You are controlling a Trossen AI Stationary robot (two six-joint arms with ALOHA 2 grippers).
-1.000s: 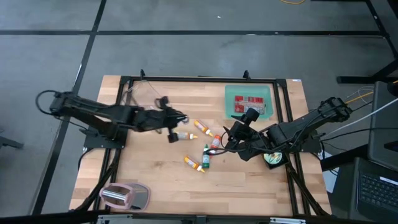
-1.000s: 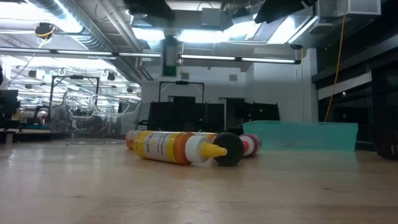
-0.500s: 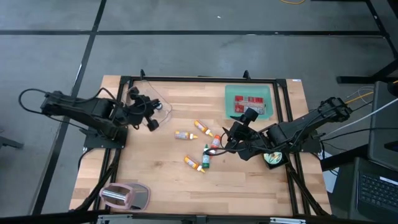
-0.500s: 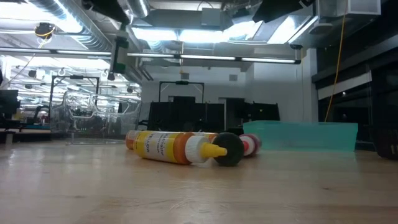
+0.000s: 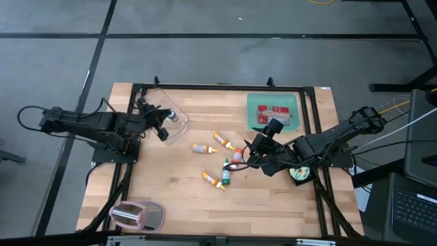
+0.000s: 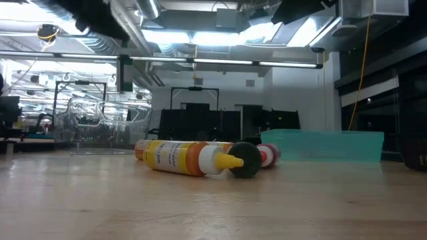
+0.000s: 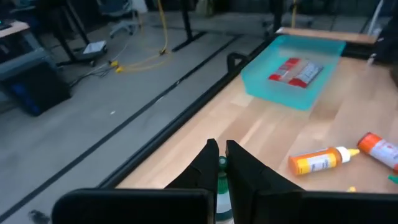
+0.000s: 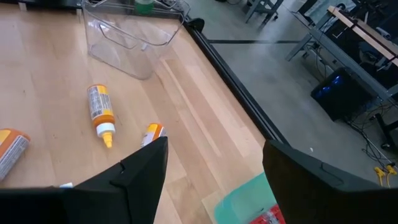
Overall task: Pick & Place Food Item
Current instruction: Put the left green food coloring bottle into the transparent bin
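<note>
Teal tray (image 5: 254, 102), plastic, rectangular, shallow-walled: holds red packets (image 5: 273, 115), flat and glossy. Sits just beyond right gripper (image 5: 251, 152), toward the table's far edge.

Clear bin (image 5: 164, 108), see-through plastic, rounded corners: just beside left gripper (image 5: 162, 130). Contents unclear from above.

Left gripper clenched, fingers (image 7: 208, 163) pressed nearly together. Green-and-white bit (image 7: 222, 177) showing between them in the wrist view; cannot tell whether it is gripped.

Right gripper released, fingers (image 8: 146, 165) spread wide, holding nothing.

Bottles (image 5: 199, 147): five, loose on the table (image 5: 171, 191), none in tray or bin. One lies between the two grippers, nearer the left one; four cluster just beside the right gripper.

Only in the right wrist view: bin walls (image 8: 134, 37) clearly, a green spot (image 8: 143, 5) at its far rim, and a bottle (image 8: 99, 106) lying beyond the spread fingers.

Only in the left wrist view: tray wall (image 7: 280, 93) side-on with packets (image 7: 297, 70) inside, and a bottle (image 7: 320, 160) ahead of the fingers.

Only in the low view: bottle (image 6: 180, 158) seen lying on its side, yellow label, orange shoulder, yellow nozzle, next to a black round bottle base; tray (image 6: 323, 147) behind.

Table of pale wood planks, smooth.
</note>
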